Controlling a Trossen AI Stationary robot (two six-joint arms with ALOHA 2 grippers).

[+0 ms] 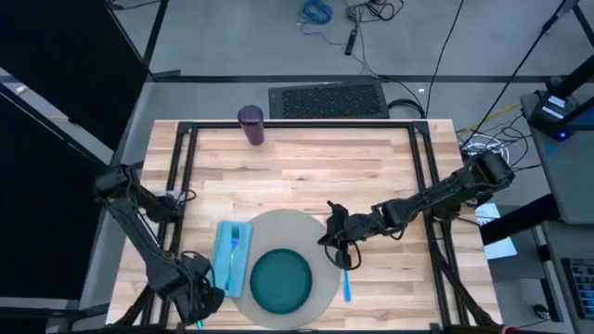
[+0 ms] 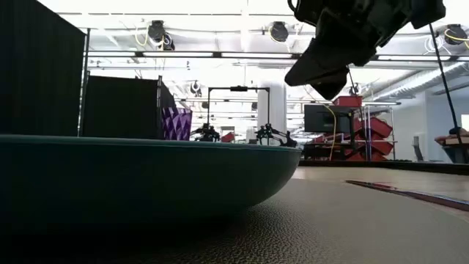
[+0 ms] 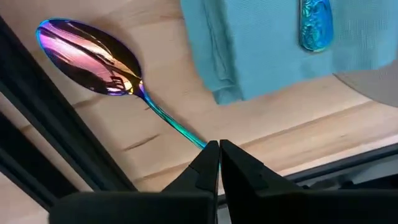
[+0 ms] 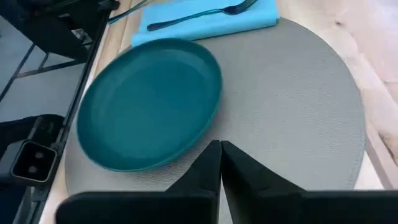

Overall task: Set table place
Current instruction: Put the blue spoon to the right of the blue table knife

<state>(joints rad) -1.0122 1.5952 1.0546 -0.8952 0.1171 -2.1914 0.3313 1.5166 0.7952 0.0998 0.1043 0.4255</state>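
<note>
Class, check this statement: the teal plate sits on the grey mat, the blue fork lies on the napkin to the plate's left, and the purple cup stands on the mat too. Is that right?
Not quite. The purple cup stands on the bare table at its far edge, well off the grey mat, as the high view shows. The teal plate does sit on the mat, and the blue fork does lie on the napkin.

Dark jointed arms, black tapered pincer fingers (image 3: 233, 168)

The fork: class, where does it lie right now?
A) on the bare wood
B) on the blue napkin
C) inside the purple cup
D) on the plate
B: the fork lies lengthwise on the blue napkin, left of the plate on the grey mat.
</note>
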